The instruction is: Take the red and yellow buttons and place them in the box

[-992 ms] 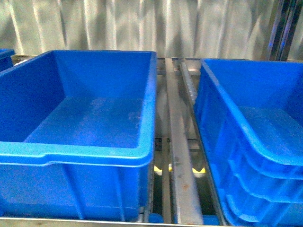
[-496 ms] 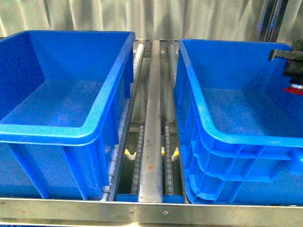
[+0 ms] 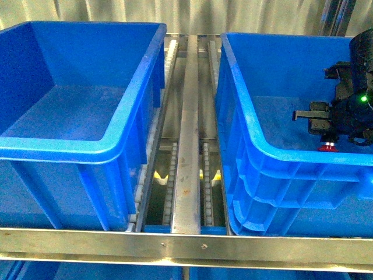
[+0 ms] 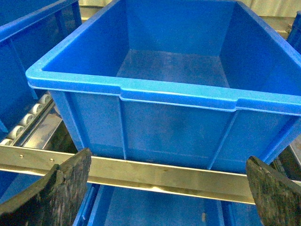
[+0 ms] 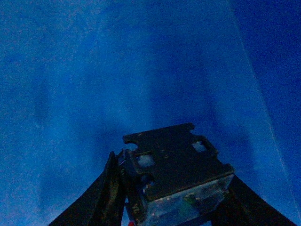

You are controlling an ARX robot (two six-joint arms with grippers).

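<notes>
My right gripper [image 3: 322, 123] hangs inside the right-hand blue box [image 3: 263, 153], just above its floor near the front wall. It is shut on the red button [image 3: 329, 145], whose red cap points down. In the right wrist view the button's dark blocky body [image 5: 175, 165] fills the space between the fingers [image 5: 110, 193], with the box's smooth blue inside [image 5: 94, 70] behind it. My left gripper [image 4: 167, 188] is open and empty, low in front of another blue crate [image 4: 141, 89]. The yellow button is out of view.
A second blue crate [image 3: 125, 125] stands at the left. Between the two crates runs a metal rail [image 3: 186, 146] with roller tracks, and a metal frame bar [image 3: 175, 245] crosses the front. Small yellow patches [image 3: 160, 175] show below the rollers, too small to identify.
The front view has swung right and steadied. My right arm, at the frame's right edge half a second ago, has dropped lower and further left into the right box with the red button.
</notes>
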